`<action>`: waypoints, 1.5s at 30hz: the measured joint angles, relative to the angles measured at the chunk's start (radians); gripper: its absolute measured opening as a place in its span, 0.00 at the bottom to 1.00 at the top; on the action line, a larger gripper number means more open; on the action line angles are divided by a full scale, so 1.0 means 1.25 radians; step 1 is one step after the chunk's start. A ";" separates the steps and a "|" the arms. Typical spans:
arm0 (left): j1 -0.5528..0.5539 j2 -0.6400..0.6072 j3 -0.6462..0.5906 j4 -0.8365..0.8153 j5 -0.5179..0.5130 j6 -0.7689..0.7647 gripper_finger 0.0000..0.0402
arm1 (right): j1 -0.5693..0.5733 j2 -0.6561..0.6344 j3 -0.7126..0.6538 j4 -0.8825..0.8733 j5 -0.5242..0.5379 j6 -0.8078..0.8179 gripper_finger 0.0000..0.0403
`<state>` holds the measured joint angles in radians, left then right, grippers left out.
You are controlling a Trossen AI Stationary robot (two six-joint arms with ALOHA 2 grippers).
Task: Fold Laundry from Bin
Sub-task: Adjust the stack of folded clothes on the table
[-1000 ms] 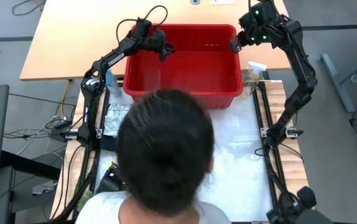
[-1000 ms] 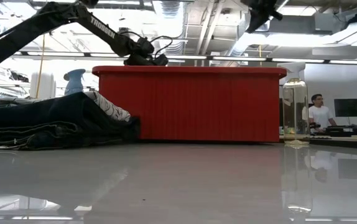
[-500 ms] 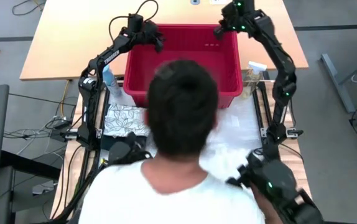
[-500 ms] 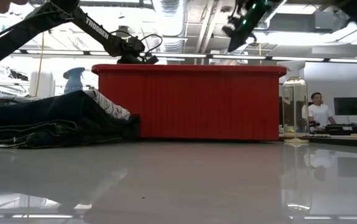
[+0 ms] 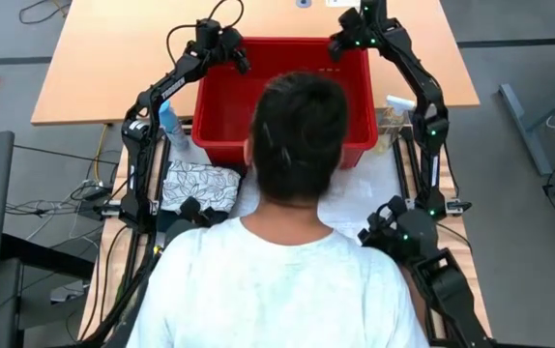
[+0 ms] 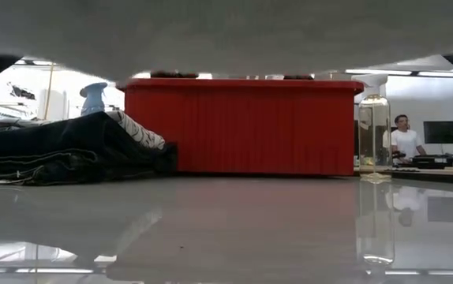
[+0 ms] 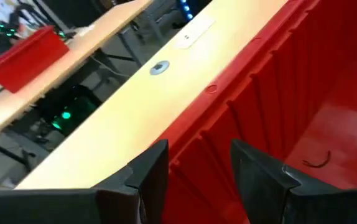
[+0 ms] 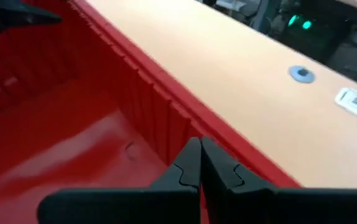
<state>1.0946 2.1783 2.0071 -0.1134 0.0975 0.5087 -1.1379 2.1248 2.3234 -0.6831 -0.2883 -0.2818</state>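
The red bin point(image 5: 219, 116) stands at the table's far end, with a person's head over its middle. My left gripper point(image 7: 197, 177) is open at the bin's far left corner point(image 5: 231, 50), one finger on each side of the far rim point(image 7: 228, 87). My right gripper point(image 8: 198, 163) is shut at the far right corner point(image 5: 340, 43), its tips at the far rim point(image 8: 166, 81). The laundry lies left of the bin: a leaf-print cloth point(image 5: 200, 182) on dark trousers point(image 6: 45, 150). My left gripper has the bin's far rim between its open fingers; I cannot tell whether either finger touches it. My right gripper comes slanting down at the rim with shut fingertips point(image 8: 194, 155); I cannot tell whether they touch it.
A person point(image 5: 277, 280) leans in from the near edge, covering most of the table and hiding the upper part of the low view. A blue spray bottle point(image 5: 168, 121) stands left of the bin, a clear one point(image 6: 374, 126) right of it. A wooden table point(image 5: 113, 68) lies beyond.
My right gripper has come down from high above the bin's right end to the far rim, staying shut. My left gripper has gone from over the bin toward its far left corner and rolled. The person has leaned farther in, head now over the bin.
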 joint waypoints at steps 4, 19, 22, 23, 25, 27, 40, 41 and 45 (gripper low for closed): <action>0.002 0.000 0.000 0.003 -0.012 0.006 0.40 | -0.016 0.014 0.001 0.041 -0.027 0.008 0.07; 0.044 -0.065 0.117 0.060 0.337 -0.299 0.40 | -0.007 -0.088 0.001 0.083 -0.216 0.058 0.07; 0.049 -0.113 0.146 0.000 0.447 -0.303 0.40 | 0.001 -0.143 0.001 0.046 -0.284 0.073 0.07; 0.049 -0.134 0.152 -0.022 0.489 -0.292 0.40 | 0.006 -0.165 0.001 0.026 -0.304 0.072 0.07; 0.045 -0.188 0.152 -0.063 0.568 -0.268 0.40 | 0.023 -0.214 0.001 -0.028 -0.334 0.064 0.07; 0.044 -0.247 0.149 -0.102 0.627 -0.239 0.40 | 0.045 -0.264 0.002 -0.109 -0.349 0.023 0.07; 0.104 -0.596 -0.014 -0.392 0.826 -0.163 0.40 | 0.287 -0.559 0.002 -0.385 -0.232 0.038 0.07; 0.107 -0.626 -0.041 -0.422 0.820 -0.153 0.40 | 0.307 -0.578 0.002 -0.392 -0.201 0.055 0.07; 0.092 -0.752 -0.180 -0.560 0.648 -0.137 0.40 | 0.403 -0.633 0.002 -0.398 -0.118 0.125 0.07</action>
<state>1.2090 1.2389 1.7820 -0.8133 0.9070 0.3379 -0.6344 1.3330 2.3253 -1.1809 -0.4355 -0.1258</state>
